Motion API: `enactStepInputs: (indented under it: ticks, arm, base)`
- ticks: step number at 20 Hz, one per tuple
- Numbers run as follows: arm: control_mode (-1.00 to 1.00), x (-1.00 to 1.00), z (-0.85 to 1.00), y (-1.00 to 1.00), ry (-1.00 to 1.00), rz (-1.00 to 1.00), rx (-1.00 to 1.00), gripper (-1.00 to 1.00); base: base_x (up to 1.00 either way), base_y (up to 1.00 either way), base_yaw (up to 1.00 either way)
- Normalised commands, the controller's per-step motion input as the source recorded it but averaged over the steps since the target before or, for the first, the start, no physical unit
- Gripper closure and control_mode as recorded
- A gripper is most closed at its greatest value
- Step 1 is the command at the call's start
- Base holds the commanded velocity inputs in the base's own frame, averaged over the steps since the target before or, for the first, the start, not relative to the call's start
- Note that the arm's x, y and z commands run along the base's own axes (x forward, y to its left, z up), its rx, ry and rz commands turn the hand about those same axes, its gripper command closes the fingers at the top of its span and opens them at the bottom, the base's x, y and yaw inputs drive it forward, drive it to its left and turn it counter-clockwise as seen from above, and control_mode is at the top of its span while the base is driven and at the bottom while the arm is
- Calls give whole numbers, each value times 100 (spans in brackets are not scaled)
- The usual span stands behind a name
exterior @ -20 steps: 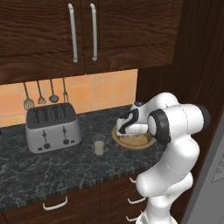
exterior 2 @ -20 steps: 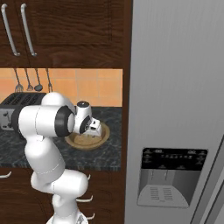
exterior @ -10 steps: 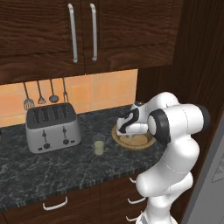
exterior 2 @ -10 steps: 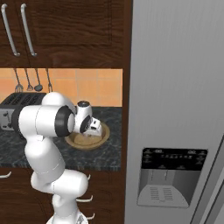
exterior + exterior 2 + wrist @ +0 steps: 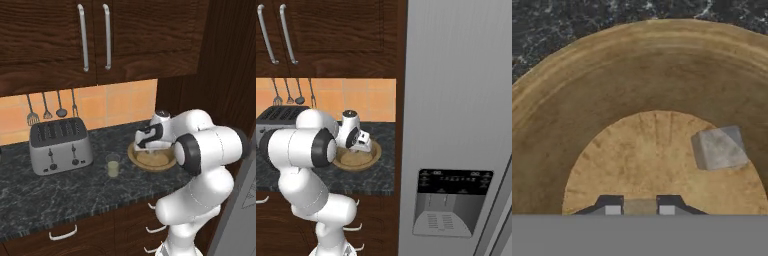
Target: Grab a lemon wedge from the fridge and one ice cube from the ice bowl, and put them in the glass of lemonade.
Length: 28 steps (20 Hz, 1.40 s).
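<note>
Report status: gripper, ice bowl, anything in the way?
Gripper down inside ice bowl, fingers close together with nothing between them. One ice cube loose beside it. Nothing in the way.

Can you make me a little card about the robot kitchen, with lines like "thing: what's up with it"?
gripper: down inside the ice bowl, fingers close together
between the fingers: nothing
ice bowl: wooden, on the counter beside the fridge
loose ice cube: lying on the bowl floor, apart from the fingers
glass of lemonade: upright on the counter, between toaster and bowl
toaster: steel, against the wall
fridge: doors closed
lemon wedge: not seen
</note>
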Motion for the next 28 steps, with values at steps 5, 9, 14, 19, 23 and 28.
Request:
enactStepInputs:
  ticks: [5, 9, 14, 19, 23, 28]
  arm:
    - [-100, -54, 71, 0, -5, 0, 0, 100]
    - [-100, -41, 74, 16, 0, 9, 0, 100]
    - [-100, -48, 51, 47, 0, 22, 0, 100]
    - [-100, -16, 30, 94, 11, 39, 0, 100]
    - [-100, -7, 2, 94, 3, 20, -2, 100]
    - [-100, 4, 0, 27, 0, 0, -1, 100]
  base:
    - [0, 0, 0]
    - [0, 0, 0]
    - [0, 0, 0]
    - [0, 0, 0]
    - [0, 0, 0]
    - [0, 0, 0]
